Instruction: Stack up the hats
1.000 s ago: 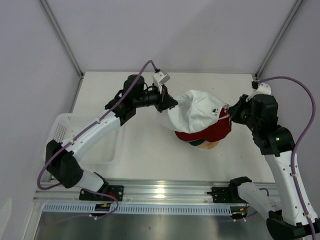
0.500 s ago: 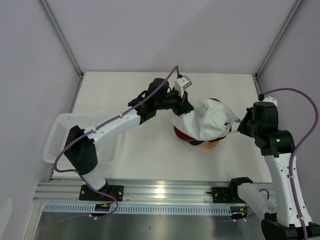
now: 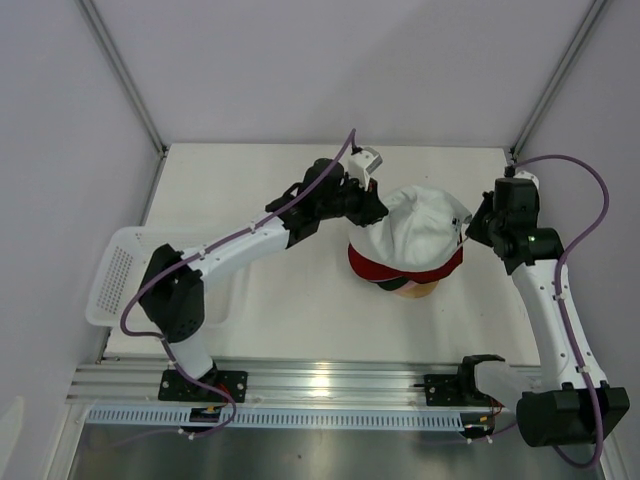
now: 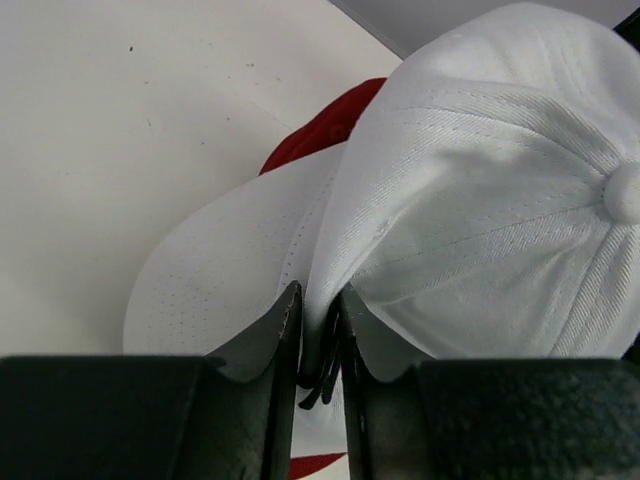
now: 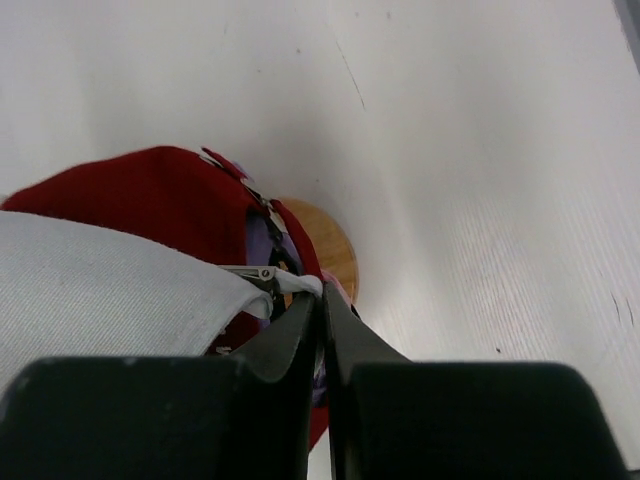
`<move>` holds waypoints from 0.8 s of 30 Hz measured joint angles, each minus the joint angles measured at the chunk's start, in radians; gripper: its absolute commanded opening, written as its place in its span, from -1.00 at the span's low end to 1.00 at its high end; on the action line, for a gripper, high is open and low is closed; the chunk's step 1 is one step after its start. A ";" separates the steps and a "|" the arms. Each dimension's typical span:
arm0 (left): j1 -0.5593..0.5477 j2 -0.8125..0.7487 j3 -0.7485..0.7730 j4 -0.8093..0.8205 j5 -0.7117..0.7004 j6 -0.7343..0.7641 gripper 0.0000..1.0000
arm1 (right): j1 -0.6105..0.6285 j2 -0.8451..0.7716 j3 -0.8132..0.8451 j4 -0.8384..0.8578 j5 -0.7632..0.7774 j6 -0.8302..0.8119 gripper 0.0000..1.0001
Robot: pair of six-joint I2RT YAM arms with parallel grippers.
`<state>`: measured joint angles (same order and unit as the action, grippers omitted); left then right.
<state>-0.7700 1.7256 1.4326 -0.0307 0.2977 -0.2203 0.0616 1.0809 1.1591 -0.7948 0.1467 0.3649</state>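
A white hat sits on top of a stack of hats on the round wooden stand (image 3: 420, 291). The red hat (image 3: 375, 270) shows just beneath it. My left gripper (image 3: 378, 211) is opening on the white hat's fabric at its left side, where crown (image 4: 480, 200) meets brim (image 4: 215, 290). My right gripper (image 3: 467, 228) is shut on the white hat's back strap (image 5: 300, 283). The right wrist view shows the red hat (image 5: 140, 190), a lavender hat (image 5: 266, 237) under it and the wooden stand (image 5: 328, 252). The lower hats are mostly hidden.
A white mesh basket (image 3: 128, 262) stands at the table's left edge. A metal rail (image 3: 320, 385) runs along the near edge with both arm bases on it. Bare white table (image 3: 290, 300) lies between the basket and the stand.
Both arms carried the white hat rightward and down onto the stack. The left gripper moved right to the stand; the right gripper moved down. The hat now lies flatter on the red hat.
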 measured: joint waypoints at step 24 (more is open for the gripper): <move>0.138 -0.299 -0.433 0.133 -0.180 -0.329 0.99 | -0.011 0.068 -0.130 0.198 -0.080 -0.027 -0.96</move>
<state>-0.6315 1.4261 0.9993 0.1020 0.1173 -0.5491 0.0509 1.1488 1.0290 -0.5972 0.0669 0.3374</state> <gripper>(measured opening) 0.994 0.033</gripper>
